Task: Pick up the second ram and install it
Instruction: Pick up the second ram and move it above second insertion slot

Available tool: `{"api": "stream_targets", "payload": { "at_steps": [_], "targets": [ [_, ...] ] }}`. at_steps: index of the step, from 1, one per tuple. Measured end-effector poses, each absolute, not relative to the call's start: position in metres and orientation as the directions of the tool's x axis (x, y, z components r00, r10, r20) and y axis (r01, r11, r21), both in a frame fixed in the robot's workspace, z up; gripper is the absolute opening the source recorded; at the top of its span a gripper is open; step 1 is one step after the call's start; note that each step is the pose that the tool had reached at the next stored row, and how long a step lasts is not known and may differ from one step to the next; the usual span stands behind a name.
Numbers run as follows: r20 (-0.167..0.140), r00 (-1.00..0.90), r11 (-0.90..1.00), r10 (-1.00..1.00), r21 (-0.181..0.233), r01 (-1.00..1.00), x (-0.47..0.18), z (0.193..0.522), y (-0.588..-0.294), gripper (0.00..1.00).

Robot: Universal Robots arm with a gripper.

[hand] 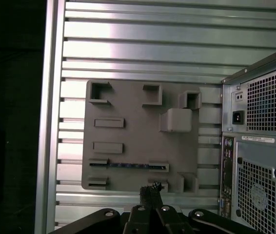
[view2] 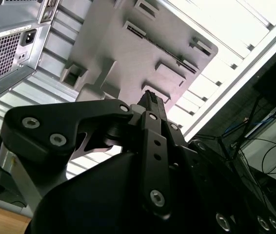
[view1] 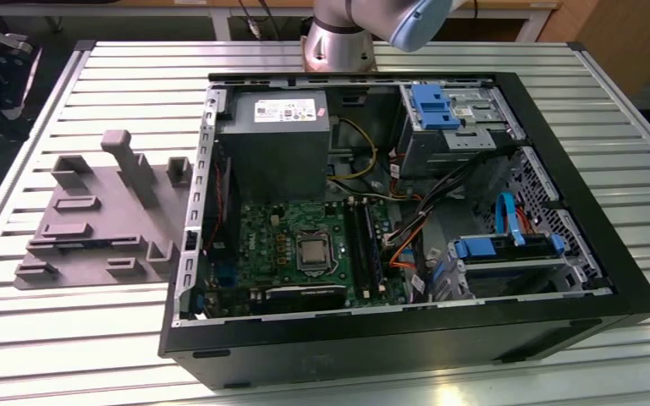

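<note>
The second ram (hand: pixel 128 165), a thin dark stick with bluish chips, stands on edge between two slotted posts of the grey holder plate (hand: pixel 133 134). In the exterior view the ram (view1: pixel 77 242) shows as a bluish line on the plate (view1: pixel 94 228), at that view's left beside the computer case. My gripper (hand: pixel 150 192) hangs well above the plate, over the plate's edge just short of the ram, its fingers (view2: pixel 150 100) pressed together with nothing between them. Inside the case, the black memory sockets (view1: pixel 362 245) run along the green circuit board (view1: pixel 285 233).
The open black computer case (view1: pixel 596 254) fills the slatted metal table's (view1: pixel 111 76) middle; its perforated rear panel (hand: pixel 262 146) stands beside the plate. Cables, blue drive brackets (view1: pixel 432 106) and a power supply (view1: pixel 274 135) crowd the case. The arm's base (view1: pixel 342 38) is behind it.
</note>
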State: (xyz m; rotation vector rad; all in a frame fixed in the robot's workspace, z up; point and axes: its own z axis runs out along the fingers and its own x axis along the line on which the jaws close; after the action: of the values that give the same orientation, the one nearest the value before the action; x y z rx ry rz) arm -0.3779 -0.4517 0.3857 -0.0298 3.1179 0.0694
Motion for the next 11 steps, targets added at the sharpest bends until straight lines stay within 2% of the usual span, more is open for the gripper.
{"api": "stream_targets", "payload": {
  "at_steps": [11],
  "targets": [
    [-0.023, -1.0, 0.999, 0.004, 0.044, 0.003, -0.3783, 0.3857, -0.4517, 0.11]
  ]
}}
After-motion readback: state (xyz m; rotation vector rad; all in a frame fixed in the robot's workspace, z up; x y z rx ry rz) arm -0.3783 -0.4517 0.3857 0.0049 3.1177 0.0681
